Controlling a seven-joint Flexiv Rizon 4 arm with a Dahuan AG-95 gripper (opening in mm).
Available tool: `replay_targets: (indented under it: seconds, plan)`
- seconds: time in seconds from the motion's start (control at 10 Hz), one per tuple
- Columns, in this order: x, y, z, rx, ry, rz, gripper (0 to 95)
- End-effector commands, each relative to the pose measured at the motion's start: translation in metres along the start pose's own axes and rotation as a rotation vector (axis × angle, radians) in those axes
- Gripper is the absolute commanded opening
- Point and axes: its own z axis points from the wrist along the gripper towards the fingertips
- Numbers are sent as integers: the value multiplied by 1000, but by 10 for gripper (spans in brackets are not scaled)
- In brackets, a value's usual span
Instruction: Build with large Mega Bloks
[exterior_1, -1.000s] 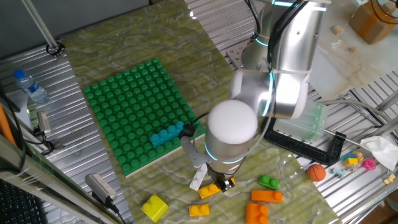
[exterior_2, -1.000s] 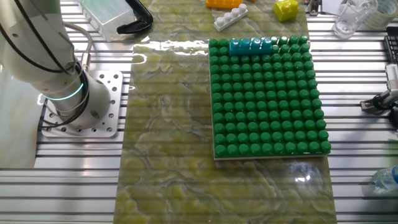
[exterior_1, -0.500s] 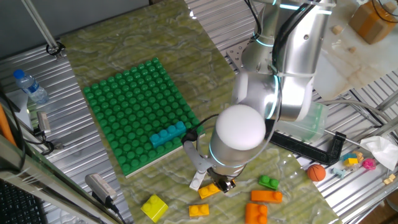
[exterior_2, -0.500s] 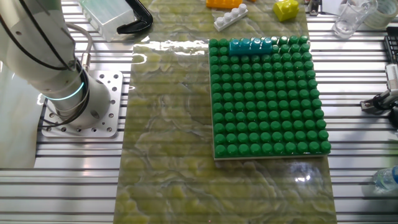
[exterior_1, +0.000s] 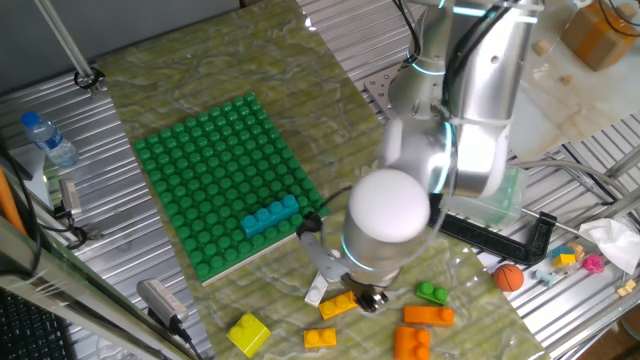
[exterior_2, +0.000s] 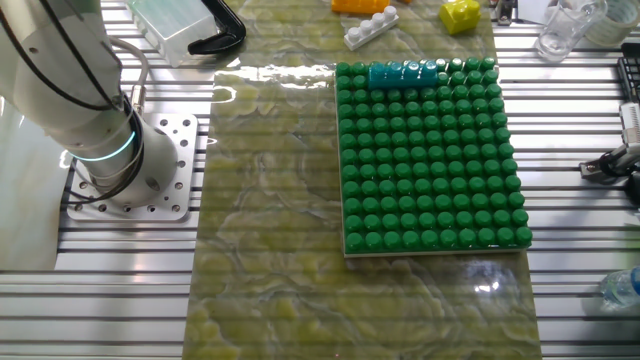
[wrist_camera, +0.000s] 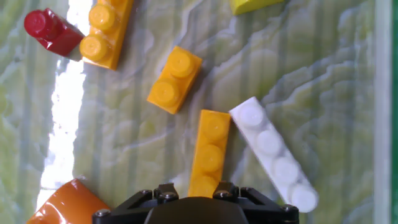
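Hovering gripper (wrist_camera: 198, 200) above yellow-orange three-stud brick (wrist_camera: 209, 152), white four-stud brick (wrist_camera: 273, 154) touching just right, finger opening cannot be told.

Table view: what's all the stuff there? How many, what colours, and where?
Baseplate: one, green, on the mat.
Teal brick: one, on the baseplate's edge.
White brick: one, four studs, on the mat.
Yellow-orange bricks: three in the hand view, beside the white one.
Yellow brick: one, near the mat's corner.
Green brick: one, small, right of the gripper.
Red piece: one, at the hand view's corner.
Orange ball: one, off the mat.
Bottle: one, clear, far left.
Arm: one, silver; gripper over the bricks, fingers hidden.
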Motion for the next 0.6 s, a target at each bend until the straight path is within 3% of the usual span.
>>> replay_targets:
  seconds: [0.1,0.6]
  plan:
    - [2,-1,1,13,-4,3,380]
    - [-1,-4,13,24,-12,3,380]
